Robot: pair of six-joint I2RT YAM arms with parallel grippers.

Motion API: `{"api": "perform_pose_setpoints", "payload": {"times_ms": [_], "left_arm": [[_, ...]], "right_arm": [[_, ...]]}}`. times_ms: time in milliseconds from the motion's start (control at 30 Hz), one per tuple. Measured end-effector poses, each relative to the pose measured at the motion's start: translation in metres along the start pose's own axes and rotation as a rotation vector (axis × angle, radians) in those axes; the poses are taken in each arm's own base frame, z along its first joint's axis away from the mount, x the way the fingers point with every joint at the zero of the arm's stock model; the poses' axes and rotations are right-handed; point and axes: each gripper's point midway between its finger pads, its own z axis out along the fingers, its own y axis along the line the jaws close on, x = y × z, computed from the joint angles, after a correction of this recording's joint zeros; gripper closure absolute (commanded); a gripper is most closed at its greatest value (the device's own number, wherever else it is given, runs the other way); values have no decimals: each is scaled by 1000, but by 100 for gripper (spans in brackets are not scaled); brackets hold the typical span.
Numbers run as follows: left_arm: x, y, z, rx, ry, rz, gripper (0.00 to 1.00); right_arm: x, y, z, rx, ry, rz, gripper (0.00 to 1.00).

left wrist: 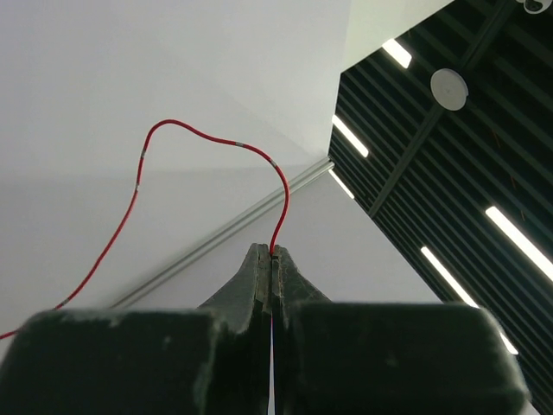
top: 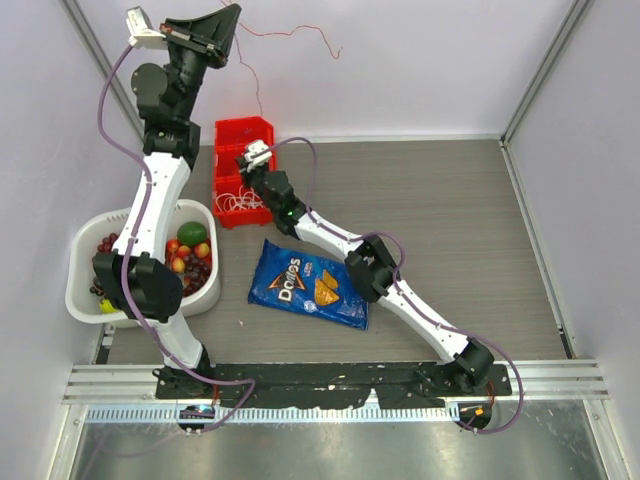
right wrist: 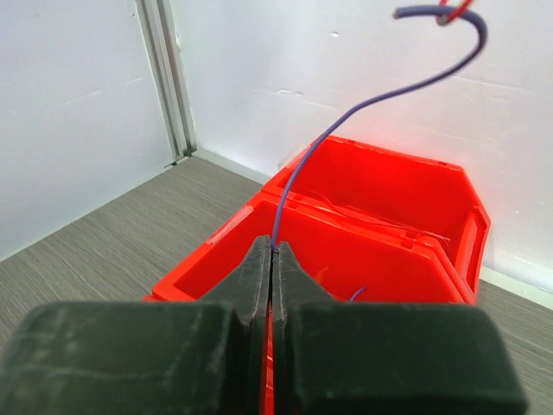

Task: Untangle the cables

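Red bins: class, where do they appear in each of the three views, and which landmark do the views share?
Top external: red bins upper left of centre, behind the chip bag.
Left wrist: not in it.
Right wrist: centre to right, on the table.
Shared landmark: red cable, seen in all three views.

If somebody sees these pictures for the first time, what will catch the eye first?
The left gripper, raised high at the far left, has its jaws shut on a thin red cable. The right gripper pinches a bluish cable over the red bin. A blue chip bag lies on the table near the bin.
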Motion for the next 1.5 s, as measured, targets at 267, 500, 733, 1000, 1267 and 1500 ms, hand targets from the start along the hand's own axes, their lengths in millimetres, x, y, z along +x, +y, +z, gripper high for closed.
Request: {"api": "perform_pose_setpoints", "payload": {"times_ms": [267, 500, 733, 1000, 1267, 1500], "left_arm": [[-16, -54, 21, 69, -10, 184, 100], [-42, -161, 12, 283, -104, 378, 100], [-58, -125, 16, 197, -128, 389, 100], [-57, -66, 26, 82, -100, 363, 100], [-57, -50, 27, 53, -96, 371, 100], [-62, -29, 25, 12, -88, 375, 100]], "right_arm": [[5, -6, 0, 13, 10, 25, 99], [18, -9, -3, 19, 45, 46, 99], [29, -14, -5, 19, 73, 58, 99], [34, -8, -6, 9, 91, 110, 90], [39, 11, -11, -19, 130, 168, 51], [19, 14, -13, -18, 208, 195, 40]]}}
